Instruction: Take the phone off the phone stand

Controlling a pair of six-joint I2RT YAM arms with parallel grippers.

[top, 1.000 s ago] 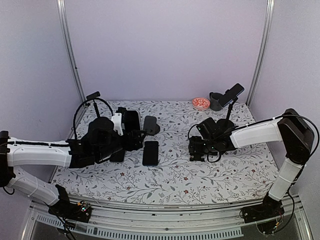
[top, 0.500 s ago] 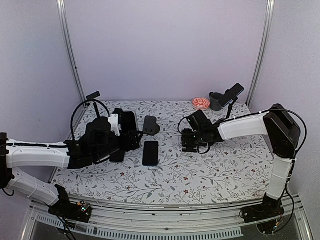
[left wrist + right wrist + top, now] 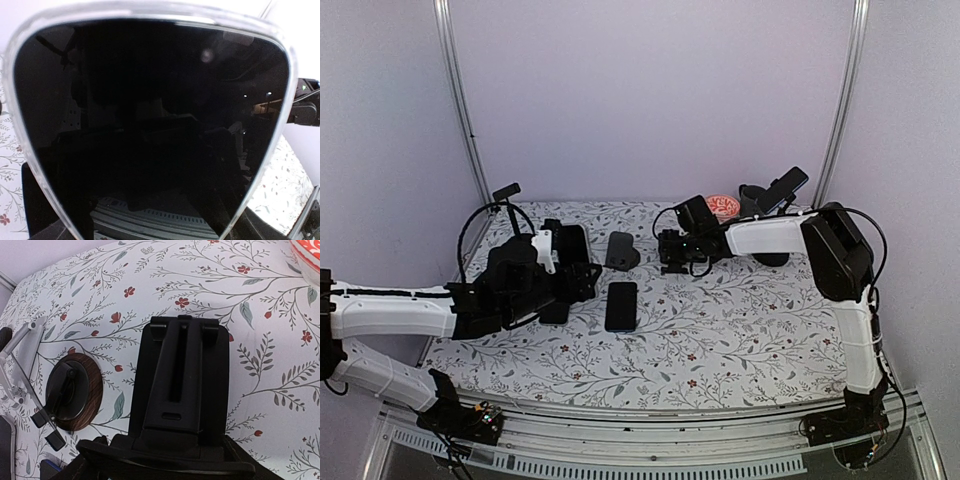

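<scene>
Right gripper carried stand left and back; left gripper pinches phone

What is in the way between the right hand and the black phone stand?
Nothing that I can see. The right hand already holds the phone stand. Flowery tablecloth shows around the stand. A round wooden base sits off to one side, out of the way.
</scene>
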